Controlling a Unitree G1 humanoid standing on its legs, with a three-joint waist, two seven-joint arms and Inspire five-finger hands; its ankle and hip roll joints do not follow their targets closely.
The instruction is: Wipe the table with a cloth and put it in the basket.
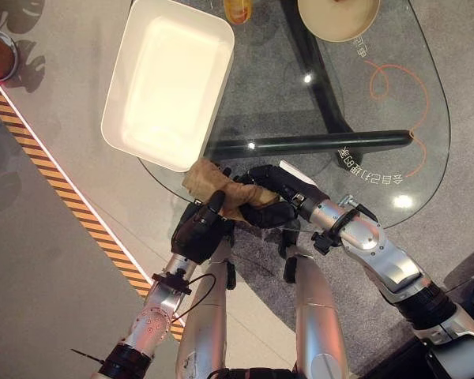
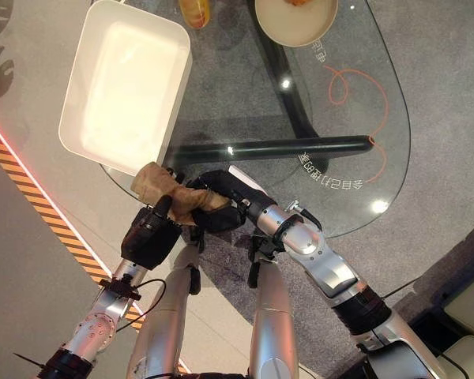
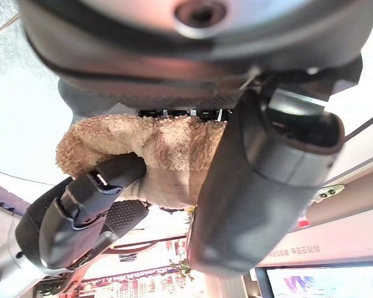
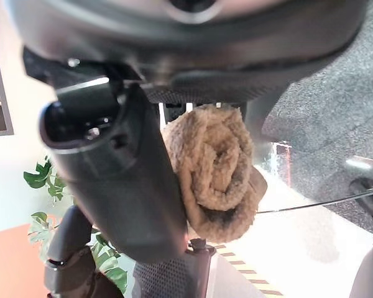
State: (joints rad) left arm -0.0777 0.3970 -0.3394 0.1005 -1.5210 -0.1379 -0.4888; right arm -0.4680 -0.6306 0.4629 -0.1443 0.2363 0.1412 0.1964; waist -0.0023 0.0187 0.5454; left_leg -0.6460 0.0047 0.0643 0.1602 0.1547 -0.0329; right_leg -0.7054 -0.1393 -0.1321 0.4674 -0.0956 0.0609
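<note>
Right at the near edge of the glass table the right hand is clenched around the bunched tan cloth, the left hand still open at it, so the handover looks underway and next comes carrying it leftward into the white basket just beyond

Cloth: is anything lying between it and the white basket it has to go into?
Nothing visible does. The tan cloth sits at the near edge of the glass table, held by the right hand, with the left hand still open at it. The white basket stands right beyond it, open, with its near corner next to the cloth.
</note>
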